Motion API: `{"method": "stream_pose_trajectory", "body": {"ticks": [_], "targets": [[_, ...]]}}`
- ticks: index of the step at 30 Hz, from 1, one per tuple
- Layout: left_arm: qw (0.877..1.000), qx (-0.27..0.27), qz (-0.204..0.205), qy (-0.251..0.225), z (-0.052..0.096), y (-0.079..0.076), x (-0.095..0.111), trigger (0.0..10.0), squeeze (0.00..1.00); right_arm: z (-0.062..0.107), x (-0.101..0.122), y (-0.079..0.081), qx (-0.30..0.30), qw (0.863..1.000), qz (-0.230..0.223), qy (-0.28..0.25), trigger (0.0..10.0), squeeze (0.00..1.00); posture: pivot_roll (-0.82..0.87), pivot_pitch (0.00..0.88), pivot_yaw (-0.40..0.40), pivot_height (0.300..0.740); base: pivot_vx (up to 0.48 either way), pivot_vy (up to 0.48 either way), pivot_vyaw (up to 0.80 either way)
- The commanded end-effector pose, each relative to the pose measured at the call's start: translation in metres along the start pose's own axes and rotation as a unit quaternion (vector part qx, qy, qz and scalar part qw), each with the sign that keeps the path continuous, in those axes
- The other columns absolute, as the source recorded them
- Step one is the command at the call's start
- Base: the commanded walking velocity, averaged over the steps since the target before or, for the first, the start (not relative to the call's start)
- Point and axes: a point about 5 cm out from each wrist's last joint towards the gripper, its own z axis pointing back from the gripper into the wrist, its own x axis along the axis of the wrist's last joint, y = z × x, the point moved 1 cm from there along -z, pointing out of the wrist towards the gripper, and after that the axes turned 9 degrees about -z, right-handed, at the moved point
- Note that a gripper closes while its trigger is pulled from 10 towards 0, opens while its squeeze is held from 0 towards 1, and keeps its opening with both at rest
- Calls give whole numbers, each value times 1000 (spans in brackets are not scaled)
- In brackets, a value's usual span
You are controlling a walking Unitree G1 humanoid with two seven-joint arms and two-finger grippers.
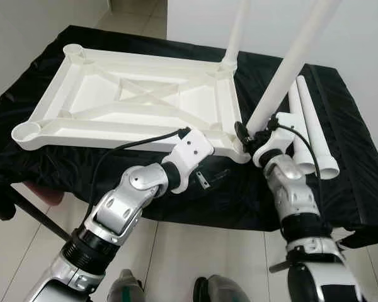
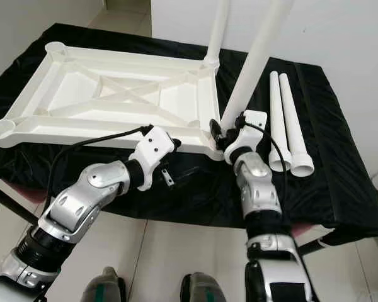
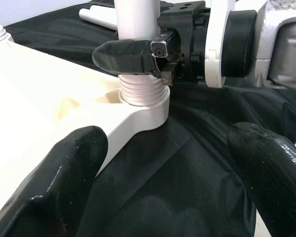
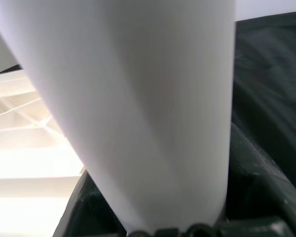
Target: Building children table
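I see the white children's tabletop [image 1: 132, 100] lying upside down on the black cloth [image 1: 340, 157], filling the upper left of the head view. My right gripper [image 3: 138, 57] is clamped around the near-right table leg [image 1: 290, 63], just above its threaded end seated in the corner socket [image 3: 138, 111]. My left gripper [image 1: 205, 179] sits below that corner at centre frame, fingers [image 3: 64, 182] spread apart, holding nothing. Another leg [image 1: 236, 31] stands in the far-right corner; two spare legs [image 1: 312, 129] lie at right.
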Motion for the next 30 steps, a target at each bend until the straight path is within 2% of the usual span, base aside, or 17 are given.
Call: {"method": "stream_pose_trajectory", "body": {"ticks": [1, 4, 5, 7, 12, 21, 26, 27, 28, 29, 30], "targets": [[1000, -31, 4, -5, 0, -8, 1, 10000, 0, 5, 3, -11, -54, 999, -1, -8, 10000, 0, -22, 0, -55, 740, 0, 0, 0], [999, -31, 4, -5, 0, -8, 1, 10000, 0, 9, 0, -11, -83, 997, 2, -7, 10000, 0, -22, 0, -56, 740, 0, 0, 0], [999, -33, 3, -6, 0, -8, 2, 10000, 0, 19, 0, -9, -138, 990, 8, -15, 10000, 0, -18, 0, -57, 740, 0, 0, 0], [999, -33, 3, -6, 0, -8, 2, 10000, 0, 24, 1, -6, -154, 988, 5, -21, 10000, 0, -18, 0, -57, 740, 0, 0, 0], [999, -35, 4, -6, 0, -8, 2, 10000, 0, 28, -1, 0, -143, 990, 1, -13, 10000, 0, -21, 0, -55, 740, 0, 0, 0], [999, -35, 3, -7, 0, -7, 2, 10000, 0, 33, 0, 0, -145, 989, 10, 3, 10000, 0, -24, 0, -56, 740, 0, 0, 0], [999, -35, 4, -8, 0, -7, 2, 10000, 0, 35, -4, -1, -152, 988, -10, 22, 10000, 0, -27, 4, -59, 740, 0, 0, 0], [999, -35, 5, -7, 0, -7, 2, 10000, 0, 35, -3, -1, -147, 989, -11, 21, 10000, 110, -27, 6, -59, 740, 0, 0, 0], [999, -35, 5, -7, 0, -7, 2, 10000, 0, 35, -3, -1, -147, 989, -11, 21, 10000, 110, -27, 6, -59, 740, 0, 0, 0], [999, -35, 6, -7, 0, -7, 2, 10000, 0, 34, -2, -2, -143, 989, -19, 21, 10000, 1000, -28, 9, -58, 740, 0, 0, 0], [999, -35, 6, -7, 0, -7, 2, 10000, 0, 34, -2, -2, -143, 989, -19, 21, 10000, 1000, -28, 9, -58, 740, 0, 0, 0]]}}
